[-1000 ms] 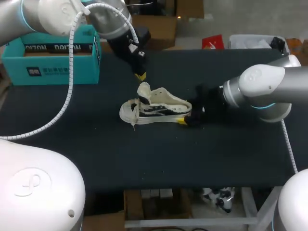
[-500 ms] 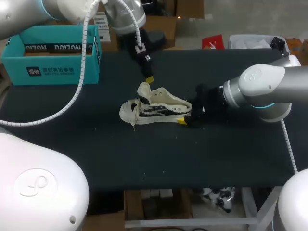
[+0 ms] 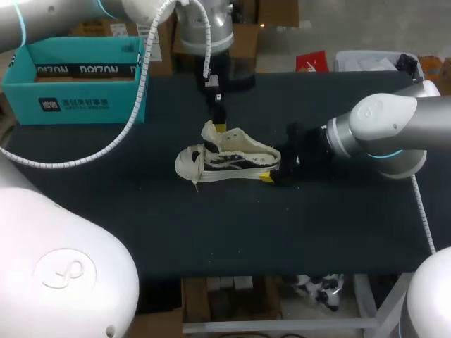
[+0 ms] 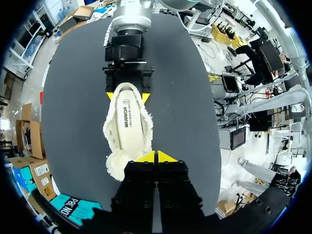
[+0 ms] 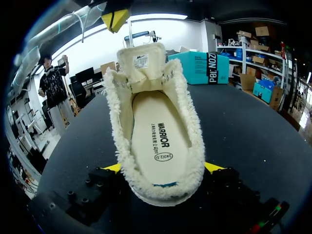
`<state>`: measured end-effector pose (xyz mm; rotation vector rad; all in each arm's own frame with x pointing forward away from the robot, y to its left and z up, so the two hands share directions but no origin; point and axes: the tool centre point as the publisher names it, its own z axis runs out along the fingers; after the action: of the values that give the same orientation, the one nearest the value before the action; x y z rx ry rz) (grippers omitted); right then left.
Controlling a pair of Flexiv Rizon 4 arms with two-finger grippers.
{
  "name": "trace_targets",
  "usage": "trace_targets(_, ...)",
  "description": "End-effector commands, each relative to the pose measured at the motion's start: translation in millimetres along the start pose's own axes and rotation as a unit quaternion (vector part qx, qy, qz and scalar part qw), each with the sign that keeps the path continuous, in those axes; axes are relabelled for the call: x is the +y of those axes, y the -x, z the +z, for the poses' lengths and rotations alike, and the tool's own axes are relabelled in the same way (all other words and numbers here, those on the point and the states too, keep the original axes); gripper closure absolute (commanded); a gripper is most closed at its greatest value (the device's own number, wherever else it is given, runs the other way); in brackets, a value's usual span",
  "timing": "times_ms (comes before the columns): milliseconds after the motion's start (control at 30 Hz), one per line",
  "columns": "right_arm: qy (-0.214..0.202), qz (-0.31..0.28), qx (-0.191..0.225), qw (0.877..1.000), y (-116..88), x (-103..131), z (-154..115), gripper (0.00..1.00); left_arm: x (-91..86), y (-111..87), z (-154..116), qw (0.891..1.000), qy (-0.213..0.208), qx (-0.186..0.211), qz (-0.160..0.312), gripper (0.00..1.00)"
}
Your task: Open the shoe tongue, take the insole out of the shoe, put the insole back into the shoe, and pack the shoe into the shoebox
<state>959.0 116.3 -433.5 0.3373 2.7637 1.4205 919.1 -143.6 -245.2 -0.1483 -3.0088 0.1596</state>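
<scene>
Change: Over the last second your left gripper has turned and come down a little toward the shoe's tongue. The left gripper [image 3: 220, 125] now hangs just beside the tongue [image 3: 209, 132]; earlier it stood above the tongue and a little to the left. The shoe [image 3: 225, 158] and the right gripper [image 3: 270, 176] have not shifted.
Left gripper: The yellow tips are pressed together with nothing between them.
Right gripper: It is clamped on the shoe's heel, one yellow tip on each side.
Shoe: It stands on its sole mid-table, toe to your left and heel to your right, with the tongue raised.
Insole [image 5: 155, 139]: It lies flat inside the shoe.
Left wrist view only: You look straight down into the shoe's fleecy mouth. The tongue lies beside your closed tips, not in them.
Right wrist view only: The tongue stands upright at the far end, with one left yellow tip above it.
Head view only: This view shows the dark side stripe and a loose lace at the toe.
Shoebox [image 3: 77, 81]: It is open, at the far left corner of the table [image 3: 282, 232], well apart from the shoe.
Edges and room: The shoe stands well apart from every table edge. A broad stretch of dark tabletop shows between it and the shoebox, and again toward the near edge.
</scene>
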Motion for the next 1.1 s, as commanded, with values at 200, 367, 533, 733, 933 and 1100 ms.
trace_targets(200,0.001,0.001,0.0,1.0,5.8,-6.9,7.6,1.0,-13.9,17.1,41.1,1.0,-0.016,-0.008,-0.016,1.0)
trace_targets(367,0.001,0.001,0.0,1.0,5.8,-6.9,7.6,1.0,-18.7,24.4,68.0,1.0,-0.003,-0.023,0.013,1.0)
trace_targets(533,0.001,0.001,0.0,1.0,5.8,-6.9,7.6,1.0,-16.2,34.0,89.5,1.0,-0.01,-0.013,0.025,1.0)
trace_targets(733,0.001,0.001,0.0,1.0,5.8,-6.9,7.6,1.0,-10.8,47.5,109.8,0.999,-0.016,0.013,0.031,1.0)
trace_targets(933,0.001,0.001,0.0,1.0,5.8,-6.9,7.6,1.0,-4.5,45.0,122.1,0.999,-0.002,0.032,0.036,1.0)
trace_targets(1100,0.001,0.001,0.0,1.0,5.8,-6.9,7.6,1.0,-8.2,33.8,125.8,0.998,0.007,0.035,0.043,1.0)
